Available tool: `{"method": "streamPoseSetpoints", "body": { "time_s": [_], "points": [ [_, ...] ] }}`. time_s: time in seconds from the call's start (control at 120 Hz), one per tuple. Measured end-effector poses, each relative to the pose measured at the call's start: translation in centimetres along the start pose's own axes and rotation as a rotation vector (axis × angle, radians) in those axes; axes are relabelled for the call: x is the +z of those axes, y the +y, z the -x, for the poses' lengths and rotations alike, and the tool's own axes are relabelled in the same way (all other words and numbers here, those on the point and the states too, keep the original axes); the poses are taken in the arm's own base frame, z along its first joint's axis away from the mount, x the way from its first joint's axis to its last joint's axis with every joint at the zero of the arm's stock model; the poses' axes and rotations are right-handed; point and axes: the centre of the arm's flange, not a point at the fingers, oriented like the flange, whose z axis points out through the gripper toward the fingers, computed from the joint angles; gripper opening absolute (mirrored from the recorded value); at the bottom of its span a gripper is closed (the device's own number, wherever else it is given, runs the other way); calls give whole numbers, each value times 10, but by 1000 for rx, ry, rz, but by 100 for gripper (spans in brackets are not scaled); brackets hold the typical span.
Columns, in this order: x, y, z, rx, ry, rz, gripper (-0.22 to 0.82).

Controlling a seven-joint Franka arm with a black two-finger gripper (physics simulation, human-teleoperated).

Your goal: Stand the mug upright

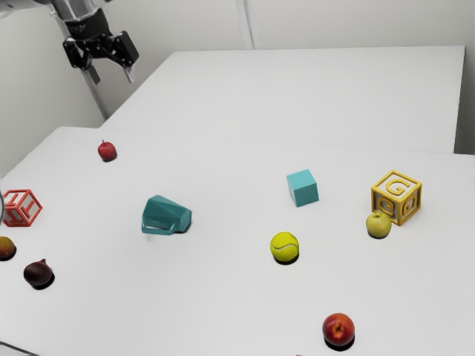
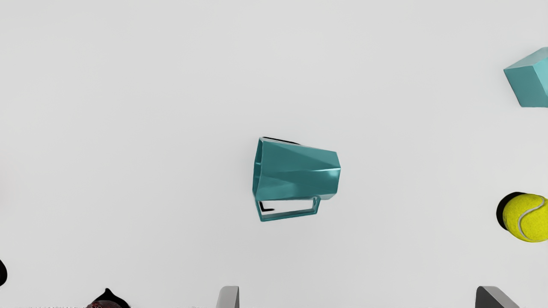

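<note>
Spread apart with nothing between its fingers, the end effector [image 1: 112, 76] hangs raised at the exterior view's upper left, clear of the white bench [image 1: 193, 304]. Toward the bench's near edge lies a red-orange round fruit [image 1: 338, 328]. Farther back, by the exterior view's left edge, are a dark purple onion-like bulb [image 1: 38, 274] and an orange-green fruit [image 1: 6, 248]; a yellow-green tennis ball [image 1: 284, 247] sits right of centre. Beyond, the teal faceted mug [image 1: 165, 215] lies on its side left of centre, mouth toward the exterior view's left, handle toward the near edge. A red-and-white block [image 1: 21, 208] is farther left. Rightward, a pale yellow apple [image 1: 378, 225] stands before a yellow letter block [image 1: 397, 197], with a turquoise cube [image 1: 303, 188] to their left. Near the far left corner rests a small red apple [image 1: 107, 151].
</note>
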Motion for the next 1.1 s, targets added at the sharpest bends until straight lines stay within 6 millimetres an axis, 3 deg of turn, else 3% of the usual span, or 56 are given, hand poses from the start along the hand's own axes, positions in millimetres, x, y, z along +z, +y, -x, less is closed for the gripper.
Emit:
{"method": "streamPoseSetpoints", "body": {
  "time_s": [0.1, 0.2, 0.267, 0.383, 0.5, 0.65, 0.75, 0.942, 1.1],
  "points": [
    [8, -7, -2, -10, -25, 14, 60],
    [34, -14, -6, -24, -74, 38, 60],
    [71, -51, -7, -94, -128, 114, 60],
    [162, -126, 5, -231, -201, 324, 60],
    [231, -161, 6, -300, -200, 509, 60],
    [300, -178, -6, -318, -165, 679, 60],
    [339, -184, -3, -327, -139, 796, 60],
    [387, -181, 14, -307, -98, 961, 60],
    [407, -175, 24, -273, -60, 1044, 60]
  ]
}}
